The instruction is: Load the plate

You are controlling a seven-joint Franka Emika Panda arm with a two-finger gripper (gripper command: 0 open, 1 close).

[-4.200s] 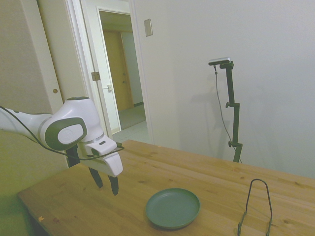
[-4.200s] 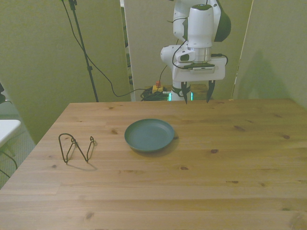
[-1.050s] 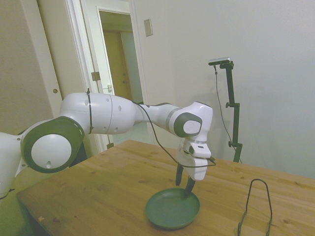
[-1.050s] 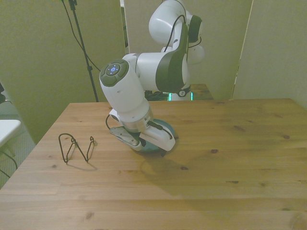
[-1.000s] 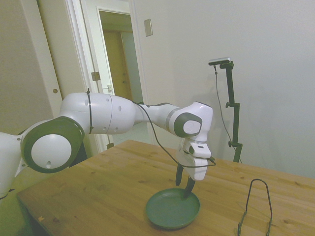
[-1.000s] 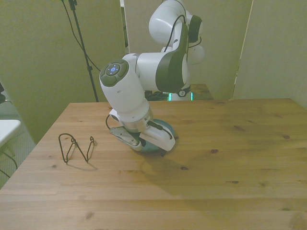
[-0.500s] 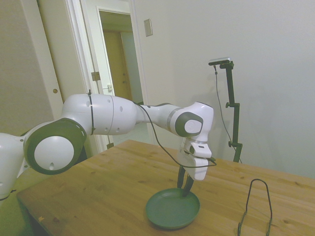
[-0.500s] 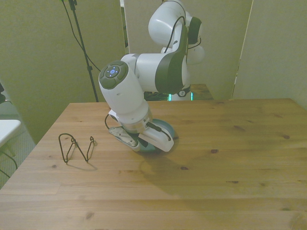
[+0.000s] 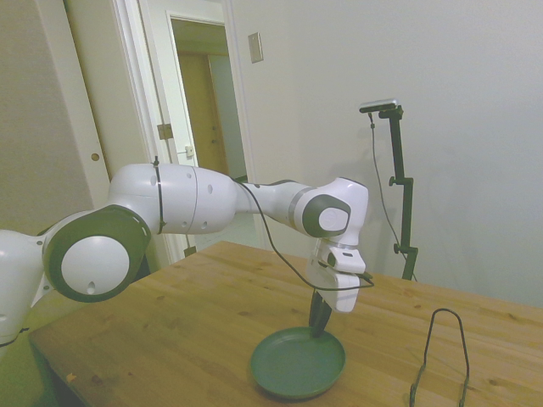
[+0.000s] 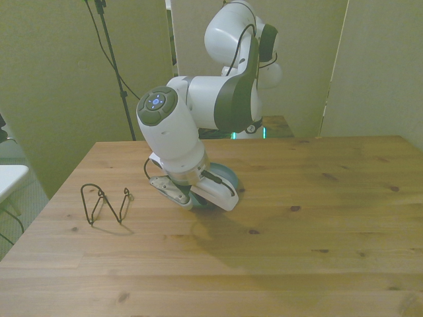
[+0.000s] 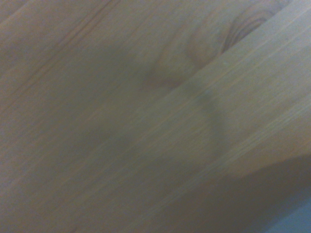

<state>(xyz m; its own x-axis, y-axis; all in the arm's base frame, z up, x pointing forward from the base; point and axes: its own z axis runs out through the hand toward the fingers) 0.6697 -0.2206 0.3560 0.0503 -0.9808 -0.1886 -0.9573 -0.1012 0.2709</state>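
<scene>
The round dark green plate (image 9: 293, 366) lies on the wooden table (image 9: 170, 331). My gripper (image 9: 319, 327) points down at the plate's far rim, and its dark fingers are shut on that rim. In the front view the white wrist (image 10: 175, 142) covers most of the plate; only a sliver of its rim (image 10: 227, 176) shows, and the fingers are hidden. The wrist view is a blur of wood grain with a dark bluish corner (image 11: 297, 219).
A thin black wire rack (image 9: 441, 356) stands on the table beside the plate, at the front view's left (image 10: 106, 203). The arm stretches low over the table from the side view's left. A wall and an open doorway lie behind.
Over the last second the fingers, which straddled the plate's far rim, have come together on it. The wrist has sunk very slightly. The plate has hardly moved.
</scene>
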